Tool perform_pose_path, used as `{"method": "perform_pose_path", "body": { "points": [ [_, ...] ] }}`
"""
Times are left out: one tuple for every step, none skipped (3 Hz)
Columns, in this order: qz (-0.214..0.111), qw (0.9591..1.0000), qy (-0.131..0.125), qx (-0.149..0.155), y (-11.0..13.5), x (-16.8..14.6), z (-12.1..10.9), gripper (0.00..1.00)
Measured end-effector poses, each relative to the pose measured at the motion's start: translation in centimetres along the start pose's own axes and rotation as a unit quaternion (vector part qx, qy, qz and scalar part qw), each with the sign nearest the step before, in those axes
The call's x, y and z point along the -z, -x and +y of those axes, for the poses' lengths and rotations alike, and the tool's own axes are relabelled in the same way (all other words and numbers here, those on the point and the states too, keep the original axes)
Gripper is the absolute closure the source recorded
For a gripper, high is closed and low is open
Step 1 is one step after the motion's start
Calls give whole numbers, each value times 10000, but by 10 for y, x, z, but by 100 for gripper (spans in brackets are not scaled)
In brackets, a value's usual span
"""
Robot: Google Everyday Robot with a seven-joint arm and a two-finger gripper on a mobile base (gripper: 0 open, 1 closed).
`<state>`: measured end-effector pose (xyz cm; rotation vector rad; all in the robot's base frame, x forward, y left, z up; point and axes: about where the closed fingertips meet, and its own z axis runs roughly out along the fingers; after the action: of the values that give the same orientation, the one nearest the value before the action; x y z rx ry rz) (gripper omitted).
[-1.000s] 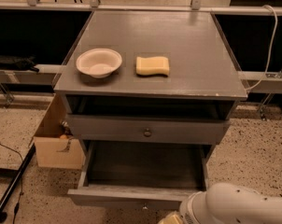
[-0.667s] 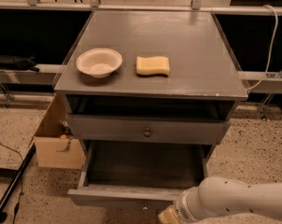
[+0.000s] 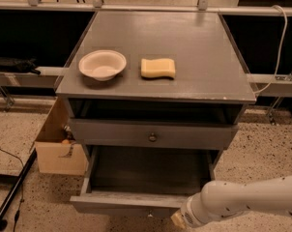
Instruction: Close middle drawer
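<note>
The middle drawer of the grey cabinet is pulled far out. Its dark inner floor shows and holds nothing that I can see. Its small knob sits at the centre of the front panel, near the bottom edge of the view. My white arm reaches in from the lower right. The gripper is at the right part of the drawer's front panel, mostly hidden behind the wrist at the frame's bottom edge.
The upper drawer front, with a larger dark knob, stands slightly out. A white bowl and a yellow sponge lie on the cabinet top. A cardboard box stands on the floor to the left, beside a black pole.
My arm has moved down, with the gripper at the middle drawer's front. The drawer has not visibly moved.
</note>
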<state>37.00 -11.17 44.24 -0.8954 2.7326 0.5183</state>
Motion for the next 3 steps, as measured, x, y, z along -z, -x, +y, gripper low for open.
{"method": "perform_pose_path", "body": {
  "points": [
    [56, 9999, -117, -7, -8, -9, -12, 100],
    [52, 9996, -291, -19, 7, -25, -29, 100],
    [53, 9996, -291, -19, 6, -25, -29, 87]
  ]
}}
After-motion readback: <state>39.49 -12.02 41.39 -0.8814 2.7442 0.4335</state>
